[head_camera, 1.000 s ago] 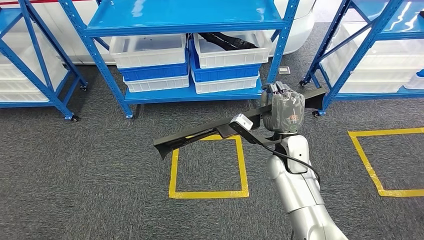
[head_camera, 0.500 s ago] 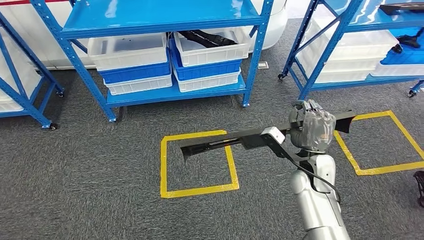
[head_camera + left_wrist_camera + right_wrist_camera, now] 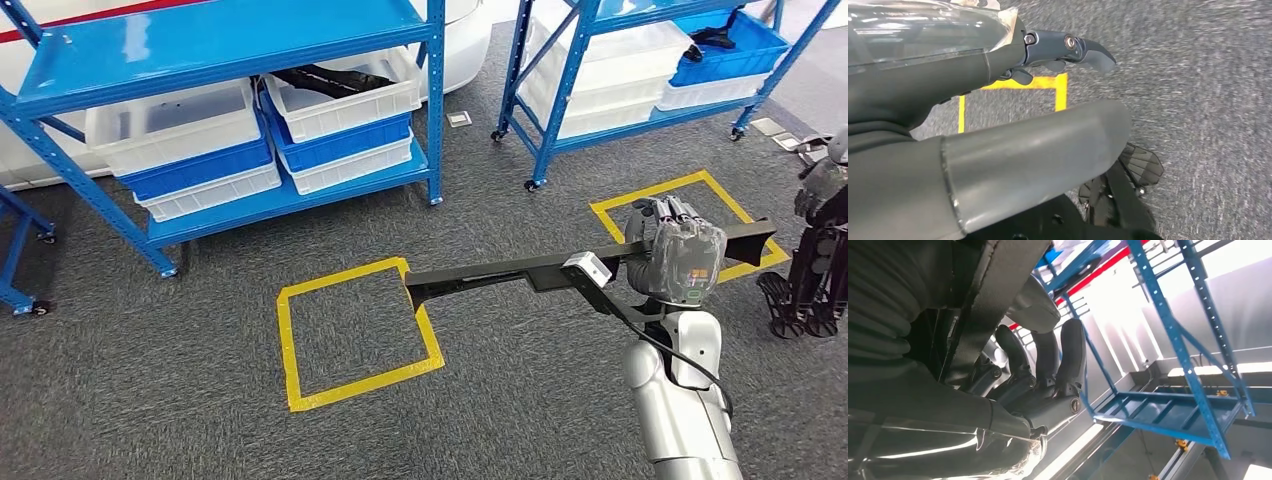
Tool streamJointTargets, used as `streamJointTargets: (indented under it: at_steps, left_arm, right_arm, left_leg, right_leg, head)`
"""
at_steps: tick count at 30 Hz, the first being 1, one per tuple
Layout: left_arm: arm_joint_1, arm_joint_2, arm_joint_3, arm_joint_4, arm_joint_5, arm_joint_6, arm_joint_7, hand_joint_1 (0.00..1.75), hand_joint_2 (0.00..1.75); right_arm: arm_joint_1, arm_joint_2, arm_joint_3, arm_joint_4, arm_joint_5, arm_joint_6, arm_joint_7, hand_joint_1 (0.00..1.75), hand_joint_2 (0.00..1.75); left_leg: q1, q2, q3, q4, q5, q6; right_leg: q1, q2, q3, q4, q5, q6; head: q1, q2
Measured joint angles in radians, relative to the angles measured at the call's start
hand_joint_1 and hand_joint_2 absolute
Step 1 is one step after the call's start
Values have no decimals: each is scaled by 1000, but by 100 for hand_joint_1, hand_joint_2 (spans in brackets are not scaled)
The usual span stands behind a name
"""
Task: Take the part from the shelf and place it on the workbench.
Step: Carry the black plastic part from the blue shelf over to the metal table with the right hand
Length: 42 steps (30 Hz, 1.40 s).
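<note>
Black, long flat bar-shaped part [image 3: 520, 272] is gripped by the right hand [image 3: 676, 262]; the right wrist view shows fingers [image 3: 1048, 357] wrapping it. Left hand [image 3: 998, 55] is open, holding nothing.

Left hand [image 3: 998, 100] empty, fingers [image 3: 1088, 50] apart, above carpet [image 3: 1198, 100].

Grey carpet floor [image 3: 180, 420]. Yellow tape square [image 3: 355, 333] on floor, second yellow tape square [image 3: 690, 215] further right. Blue metal rack [image 3: 240, 120] behind first square; white bins [image 3: 175, 120] and blue bins [image 3: 335, 140] stacked on low level, one white bin [image 3: 345, 85] with dark items inside. Second blue rack [image 3: 640, 60] on wheels at right, blue tray [image 3: 725, 45] on it. Black stand [image 3: 810, 280] at right edge.
</note>
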Motion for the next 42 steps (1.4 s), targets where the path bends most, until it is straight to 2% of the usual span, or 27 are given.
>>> streamJointTargets:
  at_steps: [2,3,4,5,6,8,10,12,13,14,16,18,19,21,23,25,27,28,29,30,32,34,36,37,39,40,42]
  left_arm:
    - [-1,4,0,0,0,1,1,0,0]
    - [-1,5,0,0,0,2,1,0,0]
    - [-1,6,0,0,0,3,2,0,0]
    - [-2,5,0,0,0,4,3,0,0]
    - [-2,5,0,0,0,4,4,0,0]
    - [-3,5,0,0,1,5,5,0,0]
    - [-3,4,0,0,1,6,9,0,0]
    - [-1,4,0,0,1,9,13,0,0]
    - [-1,4,0,0,1,10,15,0,0]
    - [-2,3,0,0,0,13,18,0,0]
    - [-4,2,0,0,-1,22,23,0,0]
    - [-7,0,0,0,-2,35,25,0,0]
    - [-8,0,0,0,-2,40,25,0,0]
    - [-10,-1,0,0,-1,50,22,0,0]
    - [-11,-2,0,0,1,59,15,0,0]
    - [-10,-3,0,0,9,64,0,0,0]
    - [-7,-4,3,0,20,68,-16,0,0]
    - [-5,-4,4,0,25,69,-23,0,0]
    - [-5,-4,6,0,28,70,-28,0,0]
    - [-5,-4,7,0,30,71,-31,0,0]
    - [-5,-4,9,0,31,71,-34,0,0]
    - [-5,-4,11,0,31,71,-35,0,0]
    - [-5,-6,13,0,31,72,-36,0,0]
    - [-6,-6,13,0,32,72,-37,0,0]
    - [-6,-7,13,0,32,71,-39,0,0]
    - [-6,-8,13,0,32,70,-39,0,0]
    - [-4,-8,14,0,33,65,-40,0,0]
  right_arm:
    - [-14,-7,-2,12,1,0,0,175,175]
    - [-21,-11,-2,18,2,0,2,175,175]
    - [-26,-14,-2,24,6,0,7,175,175]
    - [-32,-19,-2,32,11,-2,13,175,175]
    - [-39,-24,-2,42,16,-3,20,175,175]
    - [-69,-39,-3,80,22,-6,33,175,175]
    - [-117,-48,-4,135,31,-9,44,175,175]
    - [-167,-49,-3,200,53,-10,60,175,175]
    - [-191,-49,-2,237,68,-10,72,175,175]
    - [-217,-50,-1,276,84,-10,85,175,175]
    - [-281,-51,0,357,118,-10,115,175,175]
    - [-352,-51,3,440,148,-8,141,175,175]
    - [-384,-51,4,480,161,-8,151,175,175]
    - [-434,-51,7,552,183,-8,170,175,175]
    - [-475,-47,11,610,196,-7,182,175,175]
    - [-510,-35,17,657,194,-8,179,175,175]
    - [-528,-18,23,698,185,-10,164,175,175]
    - [-531,-11,25,712,182,-12,155,175,175]
    - [-532,-4,27,722,179,-14,146,175,175]
    - [-533,1,29,730,177,-15,140,175,175]
    - [-539,13,32,745,176,-17,134,175,175]
    - [-546,21,33,756,175,-17,133,175,175]
    - [-548,22,34,765,174,-17,133,175,175]
    - [-548,21,34,768,173,-18,132,175,175]
    - [-551,21,34,774,169,-18,124,175,175]
    - [-552,22,34,776,165,-19,119,175,175]
    - [-549,26,34,780,159,-19,109,175,175]
  left_leg:
    - [0,-50,61,-122,45,16]
    - [-2,-66,75,-153,52,20]
    - [-4,-70,79,-163,51,22]
    - [-7,-56,79,-166,55,23]
    - [-6,-44,80,-172,61,25]
    - [-3,-17,80,-184,74,32]
    - [-3,13,75,-188,79,37]
    - [-4,46,70,-187,81,37]
    - [-4,62,68,-187,81,37]
    - [-4,76,68,-186,81,36]
    - [-7,102,66,-180,78,29]
    - [-13,122,61,-171,74,17]
    - [-16,130,60,-169,73,12]
    - [-12,139,59,-166,72,2]
    - [-4,102,45,-132,43,-9]
    - [1,45,-3,-25,-19,-16]
    - [3,24,-63,97,-66,-17]
    - [3,21,-77,121,-64,-16]
    - [3,18,-73,106,-44,-12]
    - [3,11,-52,58,-10,-7]
    - [4,-33,8,-73,55,6]
    - [3,-63,40,-143,76,12]
    - [0,-45,43,-154,76,15]
    - [0,-34,45,-160,80,19]
    - [1,-9,48,-171,89,29]
    - [0,4,48,-172,90,31]
    - [-3,31,46,-172,90,33]
  right_leg:
    - [1,21,-3,1,5,8]
    - [0,31,-7,1,8,13]
    - [-2,41,-11,1,13,20]
    - [-5,53,-15,-2,18,27]
    - [-6,50,-22,1,19,32]
    - [-2,5,-51,45,-4,34]
    - [-1,-48,-111,168,-63,30]
    - [-4,-61,-158,281,-103,35]
    - [-7,-64,-156,290,-103,43]
    - [-10,-71,-130,255,-88,53]
    - [-14,-107,-46,113,-46,70]
    - [-10,-131,6,20,-24,63]
    - [-7,-131,10,10,-24,53]
    - [-7,-108,5,10,-18,36]
    - [-10,-90,2,8,-13,23]
    - [-11,-71,-1,8,-9,13]
    - [-6,-47,-4,8,-7,7]
    - [-4,-33,-5,8,-6,5]
    - [-2,-20,-5,9,-5,4]
    - [-1,-8,-6,9,-5,3]
    - [1,15,-8,10,-3,4]
    - [0,34,-16,11,2,12]
    - [-4,52,-24,8,10,25]
    - [-4,42,-30,12,9,29]
    - [0,-11,-63,70,-19,28]
    - [0,-41,-93,128,-45,25]
    - [-1,-58,-151,256,-91,24]
  head:
    - [2,0]
    - [2,0]
    - [2,0]
    - [2,0]
    - [1,0]
    - [7,0]
    - [17,0]
    - [21,0]
    - [21,0]
    - [22,0]
    - [22,0]
    - [20,0]
    - [18,0]
    - [14,0]
    - [10,0]
    - [4,0]
    - [2,0]
    - [2,0]
    - [1,0]
    - [1,0]
    - [1,0]
    - [2,0]
    - [3,0]
    - [3,0]
    - [9,0]
    - [11,0]
    - [14,0]
